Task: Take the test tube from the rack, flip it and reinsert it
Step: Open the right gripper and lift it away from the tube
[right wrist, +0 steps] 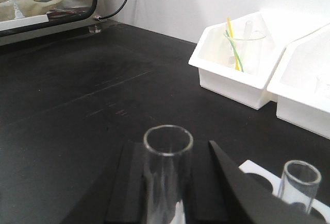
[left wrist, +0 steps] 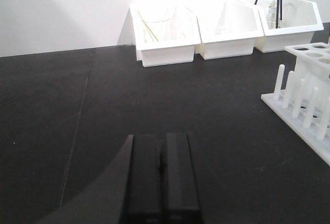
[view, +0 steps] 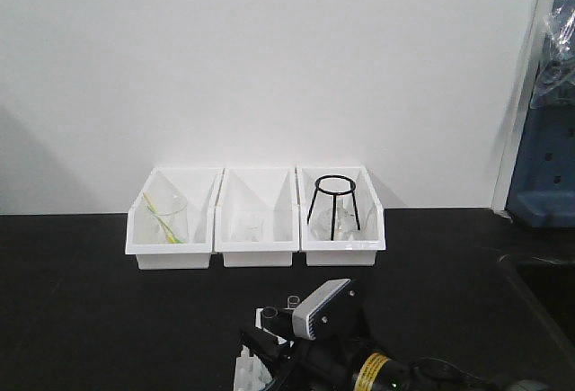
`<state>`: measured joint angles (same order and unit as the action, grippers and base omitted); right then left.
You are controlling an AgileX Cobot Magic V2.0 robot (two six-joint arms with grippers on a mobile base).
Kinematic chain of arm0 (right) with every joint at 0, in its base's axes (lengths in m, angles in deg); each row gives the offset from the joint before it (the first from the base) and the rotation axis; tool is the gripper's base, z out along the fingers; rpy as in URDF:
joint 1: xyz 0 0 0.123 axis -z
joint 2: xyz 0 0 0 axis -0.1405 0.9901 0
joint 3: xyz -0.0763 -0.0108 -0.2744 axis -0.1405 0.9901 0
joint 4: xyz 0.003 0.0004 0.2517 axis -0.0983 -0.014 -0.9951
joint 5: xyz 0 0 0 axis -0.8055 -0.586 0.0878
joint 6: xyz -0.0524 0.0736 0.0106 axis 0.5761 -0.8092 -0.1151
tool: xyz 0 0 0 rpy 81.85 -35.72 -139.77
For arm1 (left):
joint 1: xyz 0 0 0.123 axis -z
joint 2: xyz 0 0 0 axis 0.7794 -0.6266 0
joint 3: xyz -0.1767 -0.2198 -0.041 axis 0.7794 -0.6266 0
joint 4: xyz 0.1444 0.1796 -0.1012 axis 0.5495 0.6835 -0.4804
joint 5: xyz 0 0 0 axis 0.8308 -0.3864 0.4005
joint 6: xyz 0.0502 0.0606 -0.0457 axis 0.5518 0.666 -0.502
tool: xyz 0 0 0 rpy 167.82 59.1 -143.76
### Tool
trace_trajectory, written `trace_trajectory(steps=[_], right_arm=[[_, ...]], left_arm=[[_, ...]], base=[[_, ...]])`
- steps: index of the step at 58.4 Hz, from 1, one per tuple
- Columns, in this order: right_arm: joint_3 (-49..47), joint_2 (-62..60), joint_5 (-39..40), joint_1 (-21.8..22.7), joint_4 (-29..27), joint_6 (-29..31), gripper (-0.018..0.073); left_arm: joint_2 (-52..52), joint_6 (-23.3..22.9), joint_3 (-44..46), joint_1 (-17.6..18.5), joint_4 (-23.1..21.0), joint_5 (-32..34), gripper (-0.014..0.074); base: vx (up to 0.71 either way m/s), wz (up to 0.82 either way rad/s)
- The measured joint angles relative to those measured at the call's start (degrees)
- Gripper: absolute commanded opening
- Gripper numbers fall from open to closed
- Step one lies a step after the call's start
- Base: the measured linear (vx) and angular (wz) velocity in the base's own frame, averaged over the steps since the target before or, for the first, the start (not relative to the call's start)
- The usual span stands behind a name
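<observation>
test tube (right wrist: 167, 183) upright, mouth up

The left bin (view: 171, 254), middle bin (view: 259, 254) and right bin (view: 343, 252) stood side by side at the back of the surface (view: 90, 319), against the wall (view: 269, 67). A beaker (view: 166, 216) sat in the left bin, a ring stand (view: 333, 204) in the right bin. The rack (view: 244, 375) lay before them.

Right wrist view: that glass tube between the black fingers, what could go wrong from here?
The tube is smooth glass, so it might slip from the right gripper during the flip. A second tube stands close by in the rack; swinging could knock it.
</observation>
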<state>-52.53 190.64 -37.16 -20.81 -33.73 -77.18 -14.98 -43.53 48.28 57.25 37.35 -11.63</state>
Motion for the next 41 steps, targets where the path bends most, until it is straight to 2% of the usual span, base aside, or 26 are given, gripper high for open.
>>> trace_trajectory(steps=[13, 21, 27, 31, 36, 41], right_arm=[[0.0, 0.0, 0.06, 0.0, 0.0, 0.0, 0.0459], [0.0, -2.41, -1.12, 0.0, 0.0, -0.4, 0.0555], [0.0, -7.41, -3.28, 0.0, 0.0, -1.86, 0.0537], [0.12, -12.24, -7.09, 0.0, 0.0, -3.37, 0.0489], [0.17, -17.88, -12.94, 0.0, 0.0, -4.62, 0.0384], [0.23, -23.93, -21.26, 0.0, 0.0, -5.08, 0.0209]], left_arm=[[0.0, 0.0, 0.0, 0.0, 0.0, 0.0, -0.0006], [0.0, 0.0, 0.0, 0.0, 0.0, 0.0, -0.0006], [0.0, 0.0, 0.0, 0.0, 0.0, 0.0, -0.0006], [0.0, 0.0, 0.0, 0.0, 0.0, 0.0, -0.0006], [0.0, 0.0, 0.0, 0.0, 0.0, 0.0, -0.0006], [0.0, 0.0, 0.0, 0.0, 0.0, 0.0, -0.0006]], base=[[0.0, 0.0], [0.0, 0.0], [0.0, 0.0], [0.0, 0.0], [0.0, 0.0], [0.0, 0.0]])
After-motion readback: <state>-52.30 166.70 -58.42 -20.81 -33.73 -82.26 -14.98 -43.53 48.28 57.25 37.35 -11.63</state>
